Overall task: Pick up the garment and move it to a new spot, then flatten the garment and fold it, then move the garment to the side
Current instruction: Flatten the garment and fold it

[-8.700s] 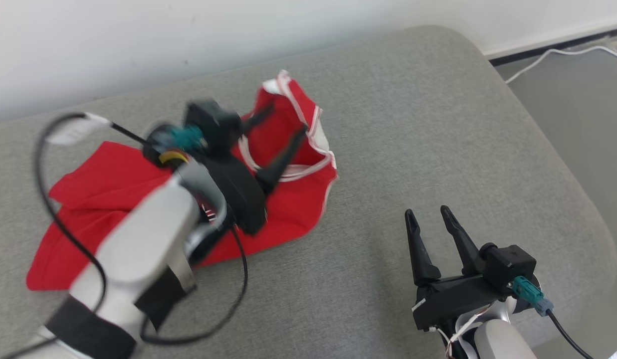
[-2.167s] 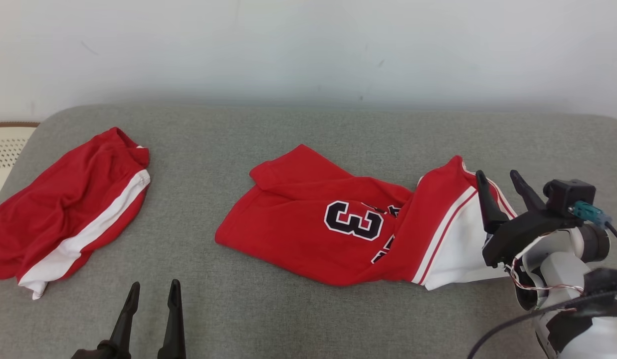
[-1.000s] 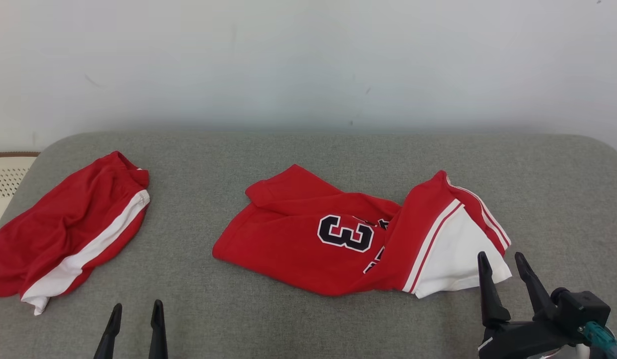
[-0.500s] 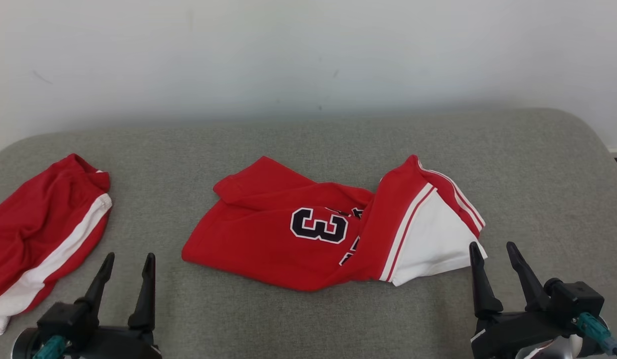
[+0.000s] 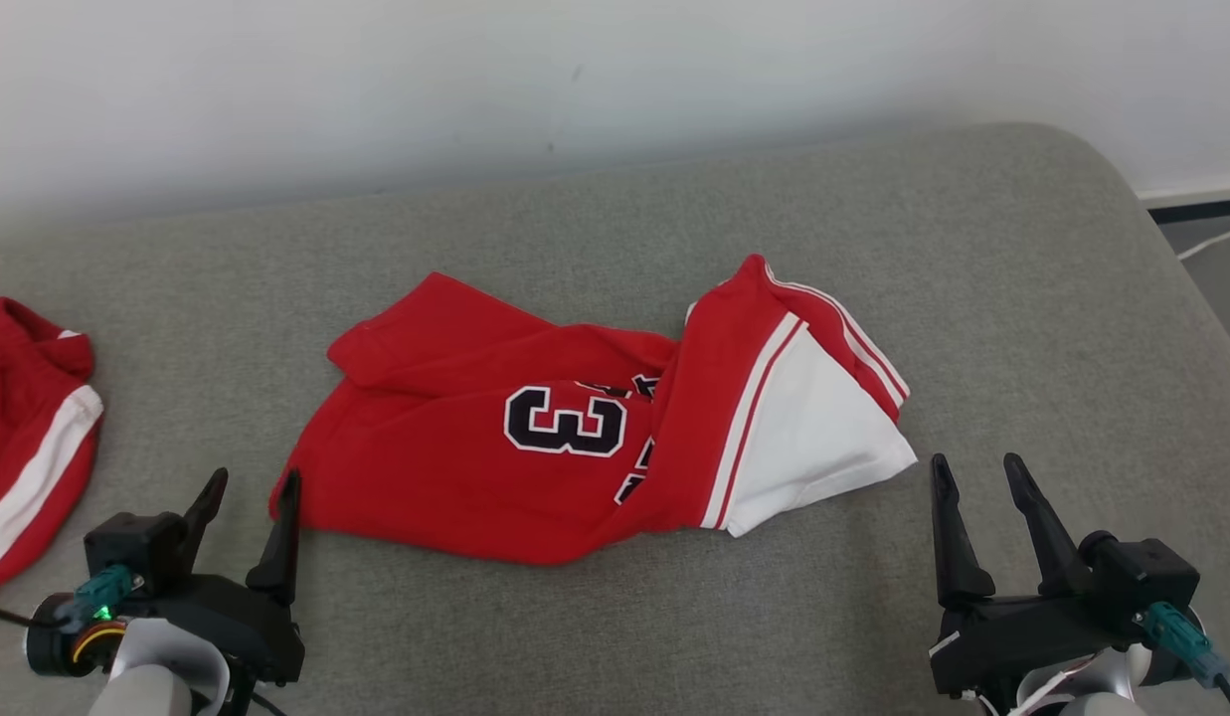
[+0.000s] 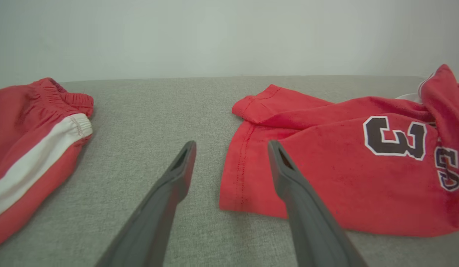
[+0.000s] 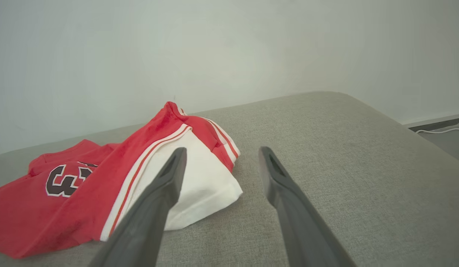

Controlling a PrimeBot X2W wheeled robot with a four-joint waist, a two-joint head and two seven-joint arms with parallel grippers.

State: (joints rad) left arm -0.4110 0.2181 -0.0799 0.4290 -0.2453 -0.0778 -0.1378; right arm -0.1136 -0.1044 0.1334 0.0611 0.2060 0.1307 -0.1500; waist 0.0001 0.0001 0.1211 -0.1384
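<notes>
From the head view, we are seeing the red garment lying crumpled in the middle of the grey cushion, its white panel turned toward the cushion's right edge, while red shorts are lying at the left edge. We are holding the left gripper near the front edge, jaws spread apart and empty, just beside the garment's left corner. The right gripper is likewise spread and empty, just off the white panel's corner. In the left wrist view, we are looking between the fingers at the garment's hem corner, with the shorts lying well apart. In the right wrist view, we are facing the white panel past one finger and bare cushion past the other.
</notes>
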